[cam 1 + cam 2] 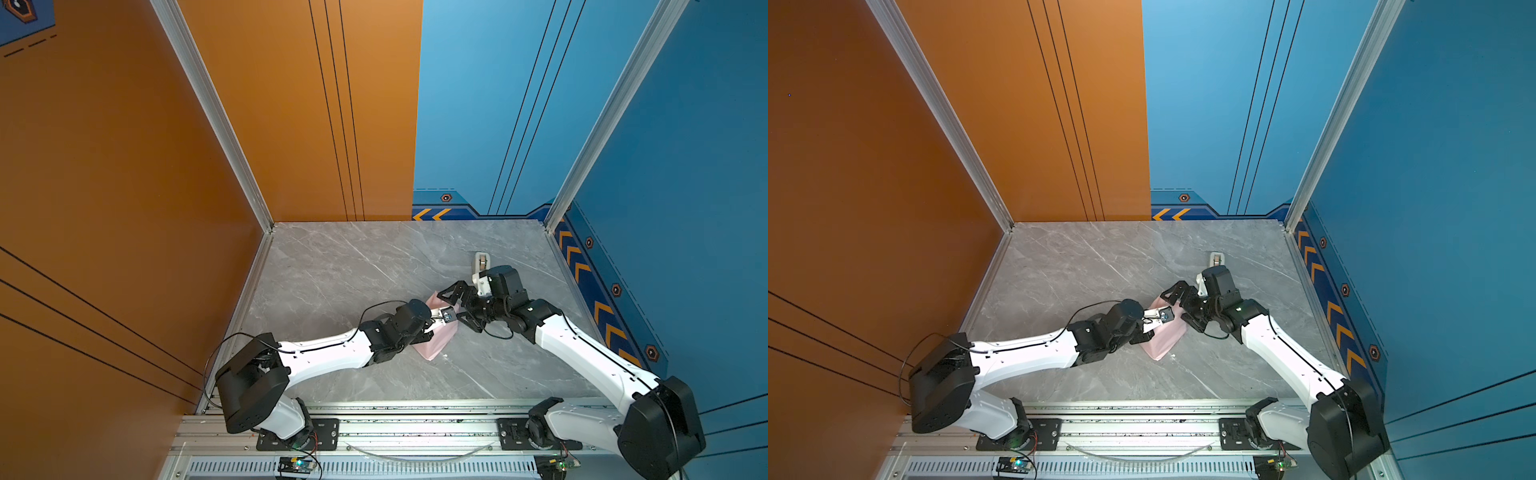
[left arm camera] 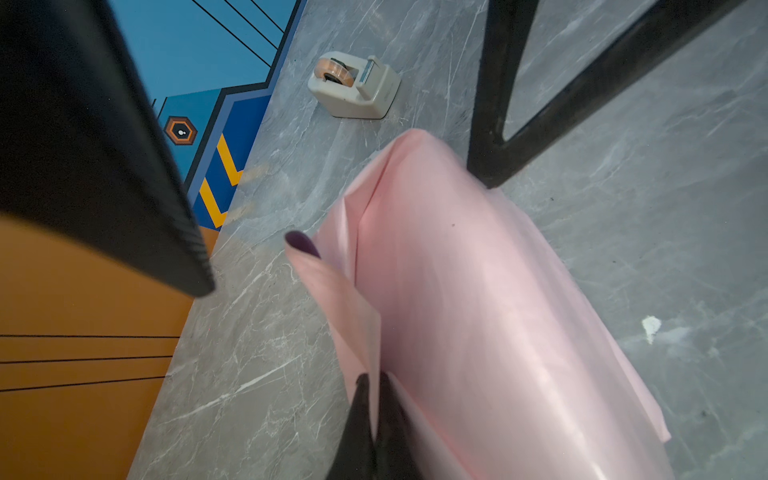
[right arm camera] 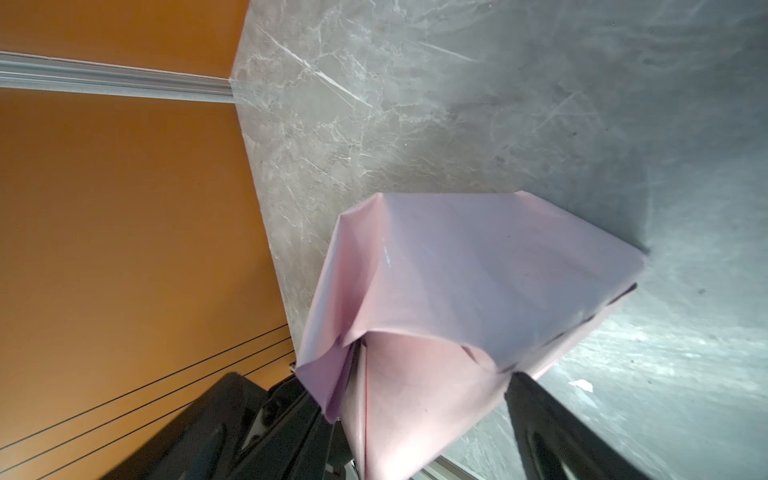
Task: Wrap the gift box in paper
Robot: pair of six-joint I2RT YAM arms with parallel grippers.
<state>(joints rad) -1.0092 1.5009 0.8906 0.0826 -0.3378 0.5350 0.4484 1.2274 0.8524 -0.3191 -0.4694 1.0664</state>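
**A:** Where is the package?

**B:** We find the paper (image 1: pixel 436 343) folded over the gift box, which it hides, just right of the tabletop's (image 1: pixel 332 270) centre.

**A:** How is it held?

**B:** The left gripper (image 2: pixel 374 376) pinches a flap, we judge to stop it springing open. The right gripper (image 3: pixel 407 374) straddles the bundle with its jaws apart. The tape dispenser (image 2: pixel 355 87) waits toward the far right corner.

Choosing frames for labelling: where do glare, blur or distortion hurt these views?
Left wrist view: bright sheen streaks the paper, while the tape dispenser stays sharp. Right wrist view: the table looks smeared and hazy toward one side. In both top views the walls splay with wide-angle distortion.
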